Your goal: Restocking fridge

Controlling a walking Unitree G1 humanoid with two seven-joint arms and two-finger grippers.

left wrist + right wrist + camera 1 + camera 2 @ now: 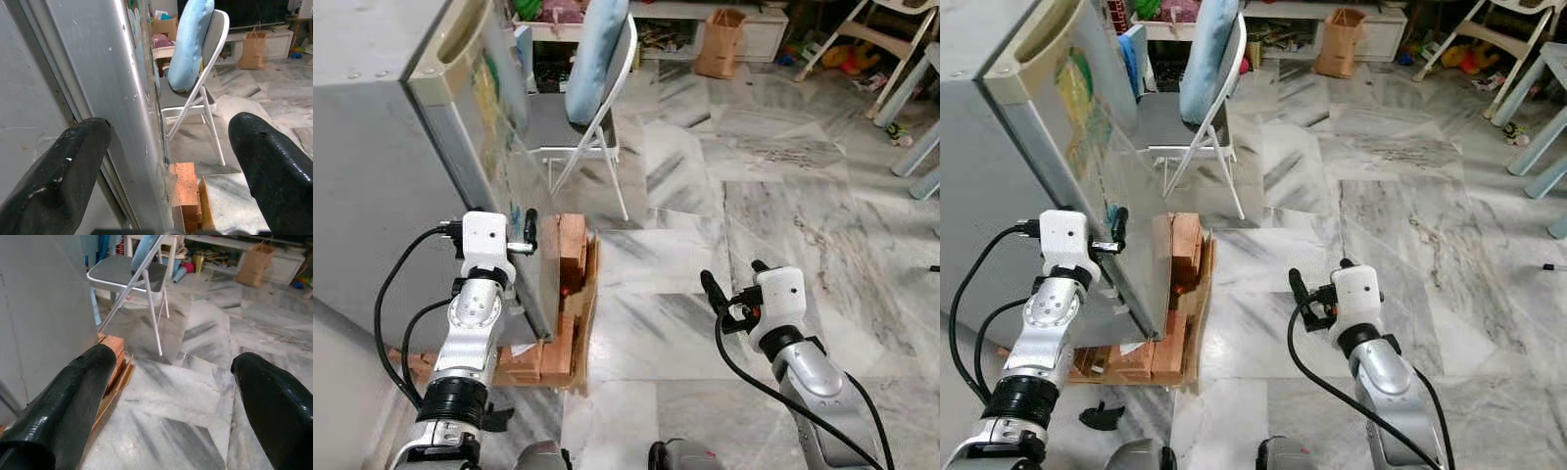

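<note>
Barely started, I'd say. The fridge sits on bricks with its door shut. The left gripper has its fingers spread wide around the door's edge; the right gripper hangs wide open and empty, well off the fridge. No groceries anywhere near it.

A grey-silver fridge stands upright at about 10 o'clock, its door shut. The door carries a beige recessed handle along its top edge and colourful stickers. Its base rests on bricks and cardboard.
</note>
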